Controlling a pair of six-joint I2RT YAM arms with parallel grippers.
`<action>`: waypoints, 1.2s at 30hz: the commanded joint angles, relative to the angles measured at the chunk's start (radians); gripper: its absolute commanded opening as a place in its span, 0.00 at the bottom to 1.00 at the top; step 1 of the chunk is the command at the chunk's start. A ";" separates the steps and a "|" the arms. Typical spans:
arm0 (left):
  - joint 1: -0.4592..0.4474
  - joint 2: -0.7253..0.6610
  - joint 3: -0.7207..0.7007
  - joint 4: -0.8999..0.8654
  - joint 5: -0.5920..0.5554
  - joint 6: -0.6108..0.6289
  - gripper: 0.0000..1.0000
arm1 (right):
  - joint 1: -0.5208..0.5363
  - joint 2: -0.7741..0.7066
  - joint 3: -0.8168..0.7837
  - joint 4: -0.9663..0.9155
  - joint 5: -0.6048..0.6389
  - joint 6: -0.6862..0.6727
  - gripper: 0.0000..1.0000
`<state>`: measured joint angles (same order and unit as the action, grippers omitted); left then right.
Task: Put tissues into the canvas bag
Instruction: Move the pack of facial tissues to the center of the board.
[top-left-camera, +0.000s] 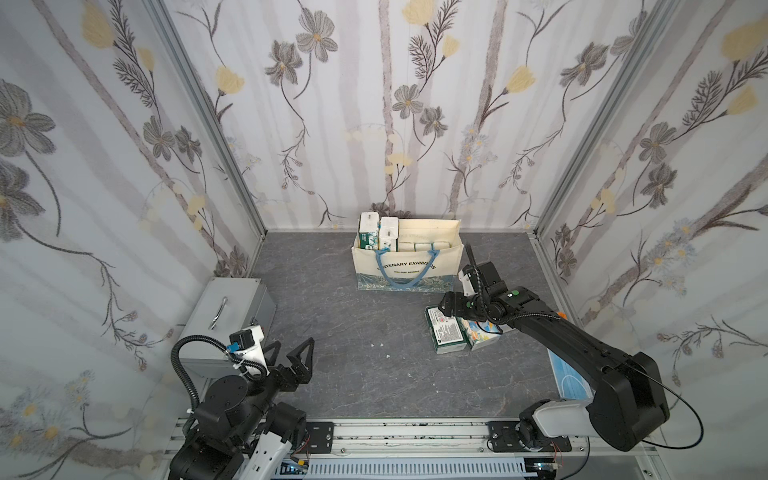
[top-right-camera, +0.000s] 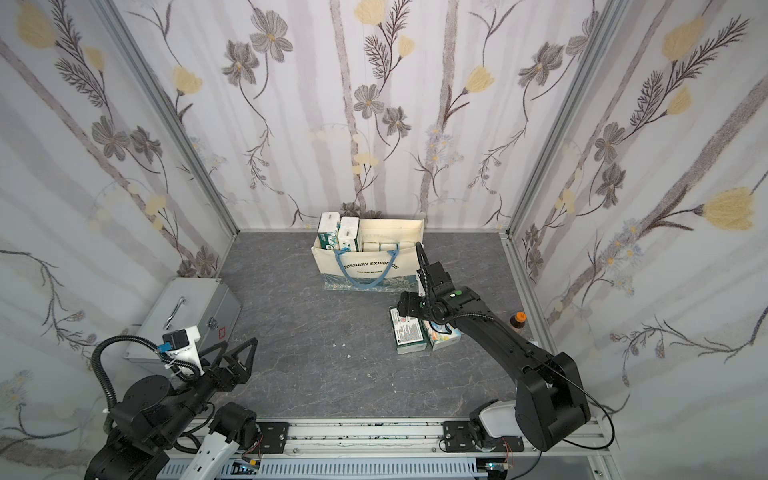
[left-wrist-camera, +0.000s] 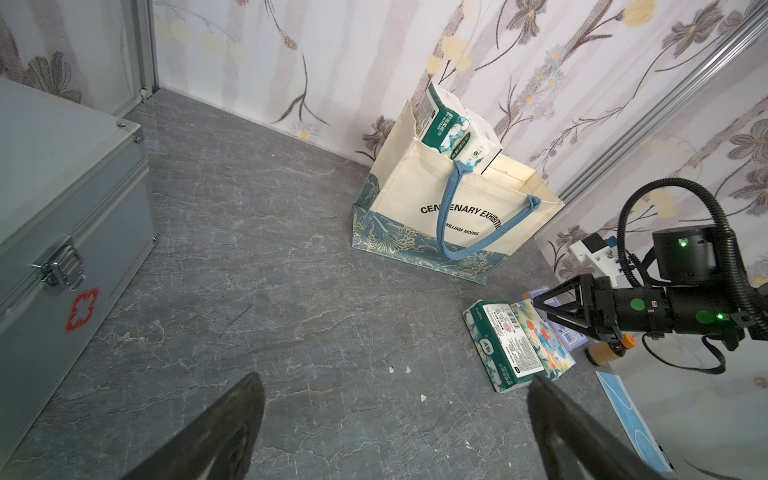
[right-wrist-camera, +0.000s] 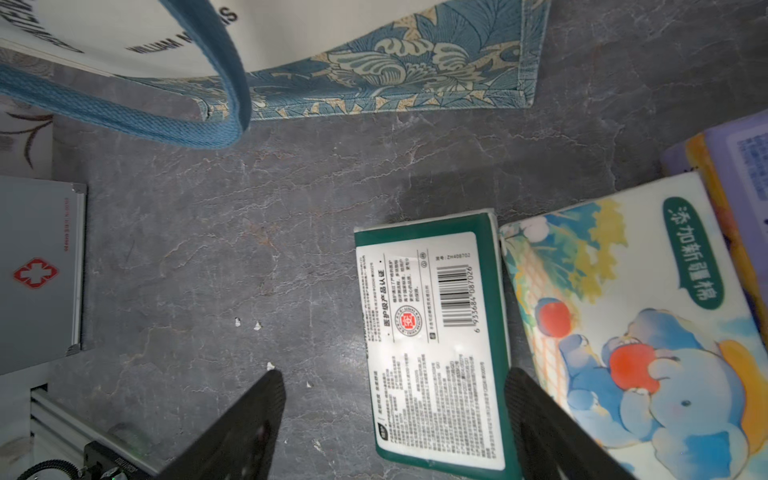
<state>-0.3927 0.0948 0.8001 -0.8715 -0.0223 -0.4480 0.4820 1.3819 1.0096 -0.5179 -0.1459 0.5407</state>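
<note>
The cream canvas bag (top-left-camera: 440, 266) (top-right-camera: 324, 266) (left-wrist-camera: 415, 183) (right-wrist-camera: 124, 25) stands upright at the back wall. Two green-and-white tissues packs (top-left-camera: 370, 230) (left-wrist-camera: 440, 124) stick up at one end of it, and several white packs (top-left-camera: 424, 246) lie inside. On the table to its right lie a dark green pack with a barcode label (top-left-camera: 446, 332) (top-right-camera: 409, 332) (left-wrist-camera: 505, 345) (right-wrist-camera: 432, 340), an elephant-cartoon pack (top-left-camera: 482, 332) (right-wrist-camera: 631, 332) and a lavender pack (right-wrist-camera: 739, 166). My right gripper (top-left-camera: 446, 307) (top-right-camera: 405, 305) (left-wrist-camera: 542, 311) (right-wrist-camera: 394, 376) hangs open over the green pack, its fingers on either side. My left gripper (top-left-camera: 293, 347) (top-right-camera: 237, 347) (left-wrist-camera: 395, 378) is open and empty at the front left.
A silver metal case (top-left-camera: 226, 320) (top-right-camera: 183, 320) (left-wrist-camera: 62, 208) with a red cross sits at the left wall. A flat blue mask packet (top-left-camera: 567, 378) (left-wrist-camera: 631, 419) and a small brown bottle with an orange cap (top-right-camera: 518, 322) (left-wrist-camera: 606, 351) lie by the right wall. White scraps (top-left-camera: 384, 345) dot the table.
</note>
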 joint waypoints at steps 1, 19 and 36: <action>0.002 0.005 -0.001 0.025 0.001 0.007 1.00 | -0.004 0.029 -0.003 0.035 0.035 -0.014 0.84; 0.006 0.012 -0.001 0.026 0.003 0.009 1.00 | -0.019 0.172 -0.012 0.084 -0.047 -0.029 0.84; 0.014 0.018 -0.002 0.029 0.010 0.009 1.00 | 0.015 0.141 -0.068 0.136 -0.155 0.031 0.82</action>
<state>-0.3805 0.1101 0.8001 -0.8711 -0.0109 -0.4458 0.4877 1.5318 0.9485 -0.4156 -0.2588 0.5503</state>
